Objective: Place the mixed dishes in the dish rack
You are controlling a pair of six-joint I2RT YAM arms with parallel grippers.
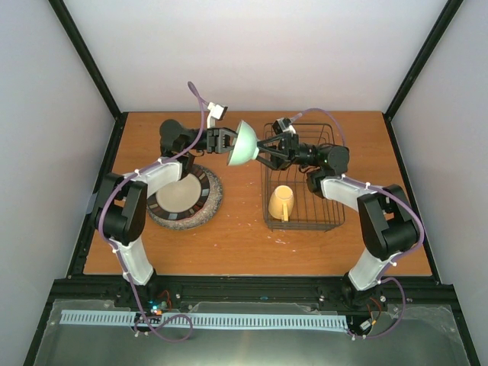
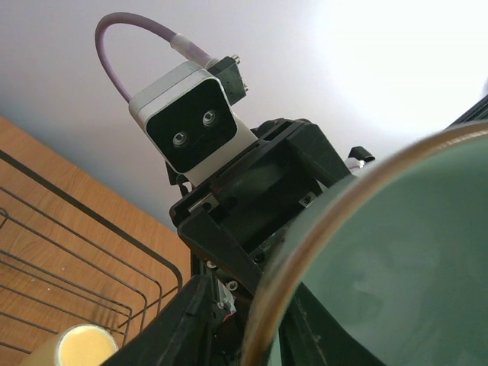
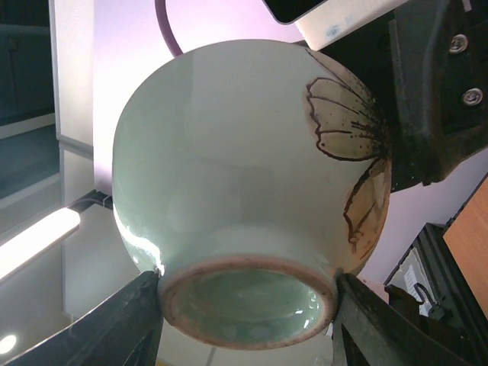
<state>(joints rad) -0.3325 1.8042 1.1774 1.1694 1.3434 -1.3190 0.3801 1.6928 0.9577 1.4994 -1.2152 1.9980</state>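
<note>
A pale green bowl (image 1: pixel 244 143) with a brown rim is held on its side in the air between my two arms, just left of the dish rack (image 1: pixel 329 183). My left gripper (image 1: pixel 223 142) is opening at the bowl's rim (image 2: pixel 305 252), with one finger on each side of it. My right gripper (image 1: pixel 264 155) closes on the bowl's foot ring (image 3: pixel 248 305); its fingers (image 3: pixel 122 328) touch the ring on both sides. A painted brown flower (image 3: pixel 351 130) shows on the bowl's wall. A yellow mug (image 1: pixel 280 202) lies inside the dark wire rack.
A round plate (image 1: pixel 180 192) with a dark rim sits on a woven mat (image 1: pixel 214 200) at the left, under my left arm. The rack's wires (image 2: pixel 69 259) and the mug (image 2: pixel 76 347) show low in the left wrist view. Black frame posts edge the table.
</note>
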